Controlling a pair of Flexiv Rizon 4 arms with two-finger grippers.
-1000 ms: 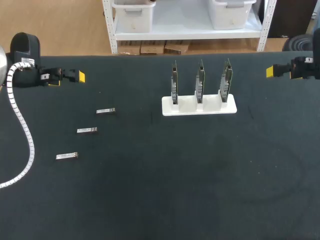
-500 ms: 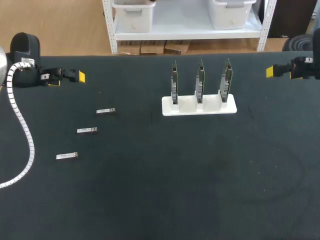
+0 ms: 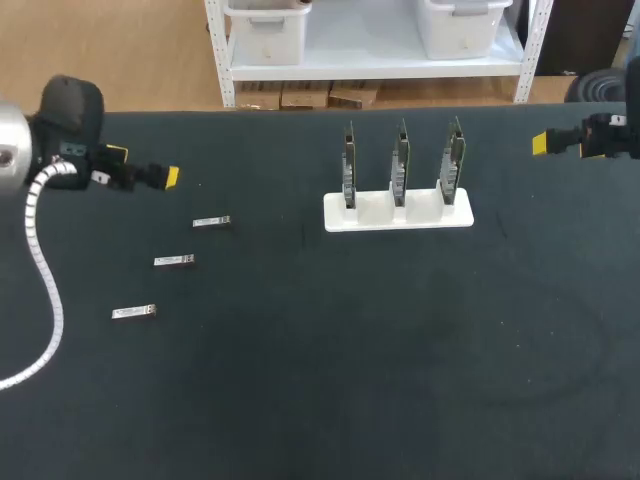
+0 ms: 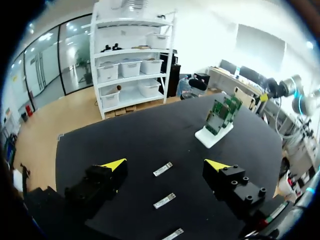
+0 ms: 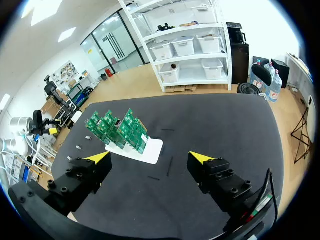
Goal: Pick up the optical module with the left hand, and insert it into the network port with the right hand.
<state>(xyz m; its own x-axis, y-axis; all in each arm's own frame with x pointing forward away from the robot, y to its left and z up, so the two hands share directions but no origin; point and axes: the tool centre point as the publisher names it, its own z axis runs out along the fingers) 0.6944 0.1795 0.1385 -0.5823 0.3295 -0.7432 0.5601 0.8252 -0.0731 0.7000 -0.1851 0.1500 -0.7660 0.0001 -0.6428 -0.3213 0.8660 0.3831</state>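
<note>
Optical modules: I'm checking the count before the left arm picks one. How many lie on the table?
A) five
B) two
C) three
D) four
C: the head view shows three optical modules lying in a slanted row on the table, each apart from the others, and the left wrist view shows the same three.

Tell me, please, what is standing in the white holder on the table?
Three green circuit boards stand upright in the white holder, side by side. Their lower edges are hidden inside its slots.
</note>
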